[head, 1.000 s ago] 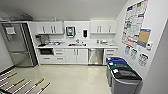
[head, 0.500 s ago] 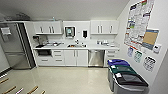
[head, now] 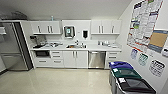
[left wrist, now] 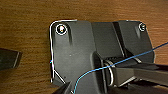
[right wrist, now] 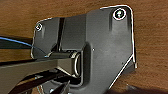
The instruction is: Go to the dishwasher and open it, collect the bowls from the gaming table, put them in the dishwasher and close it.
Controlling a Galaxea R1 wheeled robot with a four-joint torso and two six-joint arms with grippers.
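The dishwasher (head: 97, 59) is a steel-fronted unit under the white counter (head: 75, 47), right of the sink (head: 75, 46). Its door is shut, and a bar handle runs along the top. It stands across the room from me, a little right of centre in the head view. The bowls and the gaming table are out of view. In both wrist views the robot's dark plate hangs over a brown wooden surface (left wrist: 25, 17) (right wrist: 150, 30).
A tall steel fridge (head: 11, 47) stands at the far left. Three lidded bins (head: 125, 76) line the right wall under posters (head: 145, 25). White cabinets and a built-in microwave (head: 42, 53) fill the counter run. Pale floor (head: 57, 80) stretches between me and the counter.
The whole head view has shifted slightly as the robot moves toward the kitchen. The rods with brown handles at the lower left have slipped out of the picture. The dishwasher door stays shut.
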